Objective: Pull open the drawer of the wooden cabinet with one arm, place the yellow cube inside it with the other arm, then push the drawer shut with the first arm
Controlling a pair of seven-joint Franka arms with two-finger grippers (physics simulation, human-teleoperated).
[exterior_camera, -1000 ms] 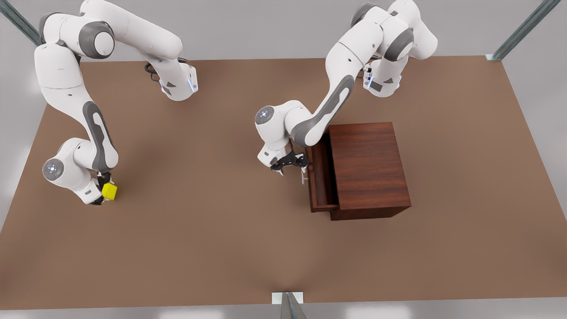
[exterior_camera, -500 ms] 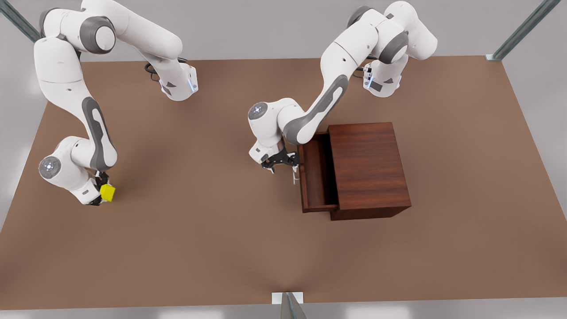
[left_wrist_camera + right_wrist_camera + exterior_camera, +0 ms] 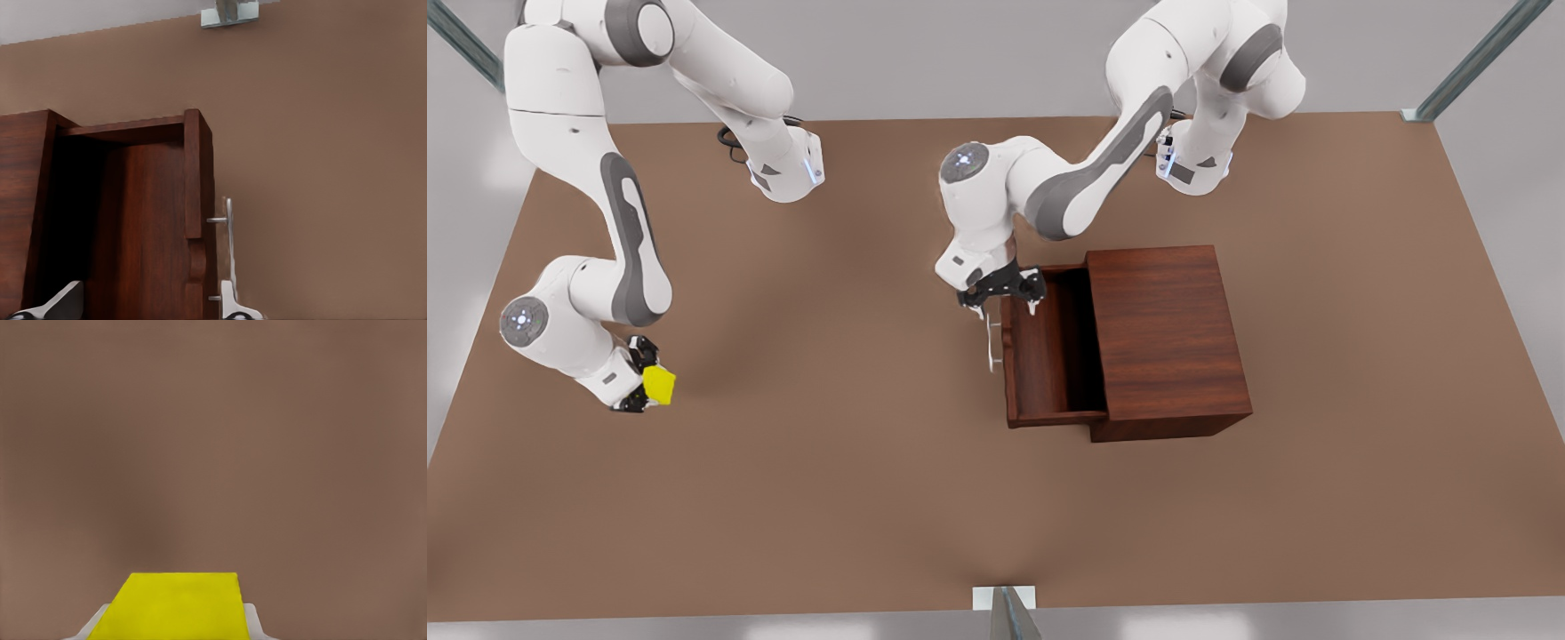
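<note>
Left gripper (image 3: 1005, 300): jaws spread wide, straddling drawer (image 3: 1047, 356) front, gripping nothing.
Right gripper (image 3: 646, 384): jaws clamped on yellow cube (image 3: 659, 385).

The dark reddish-brown wooden drawer (image 3: 1049, 356) is open on top; the left gripper (image 3: 1007, 298) sits at its 10 o'clock corner.

both arms are glossy white, built of rounded segments with dark grey bands at the joints and grey stripes along the forearms. each wrist carries a round grey cap with a small lit dot pattern. the left tool (image 3: 1002, 294) and right tool (image 3: 643, 384) are black with pale fingertips (image 3: 61, 301).
</note>
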